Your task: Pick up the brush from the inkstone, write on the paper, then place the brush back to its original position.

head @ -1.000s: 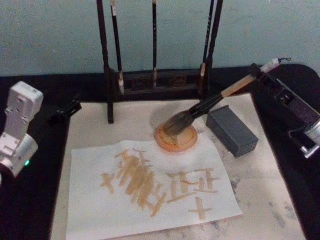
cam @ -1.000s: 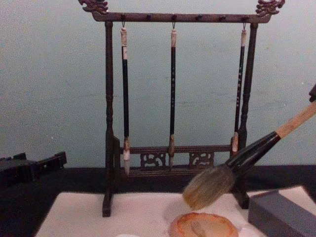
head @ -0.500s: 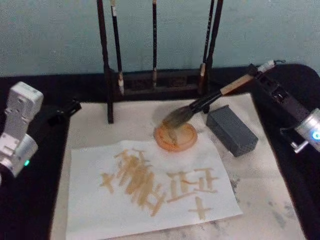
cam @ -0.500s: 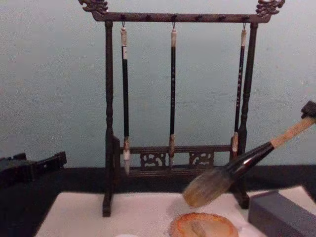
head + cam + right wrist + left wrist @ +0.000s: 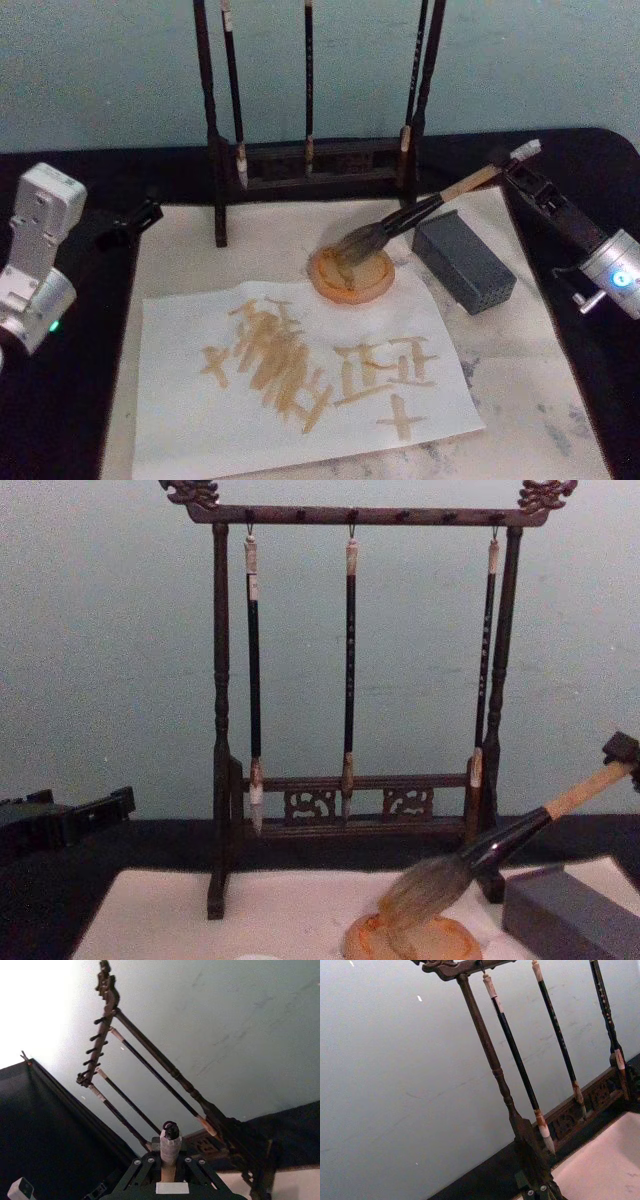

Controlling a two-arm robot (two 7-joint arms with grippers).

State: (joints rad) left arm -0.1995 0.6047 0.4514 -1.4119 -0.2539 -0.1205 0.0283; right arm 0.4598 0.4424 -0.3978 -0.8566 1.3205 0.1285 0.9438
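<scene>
right tool (image 5: pixel 514 167) holds brush (image 5: pixel 420 211), seemingly in inkstone (image 5: pixel 322 281)

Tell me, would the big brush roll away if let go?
Probably not. The brush has a round handle that could roll, but its hairs rest in the dish, which should hold it. The hairs look soft and floppy; the handle looks stiff. The right gripper grips its far end. The left gripper waits off to the left.

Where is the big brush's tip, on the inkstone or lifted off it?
On it. In the chest view the bristles of the brush touch the inkstone; its handle slants up to the right tool.
</scene>
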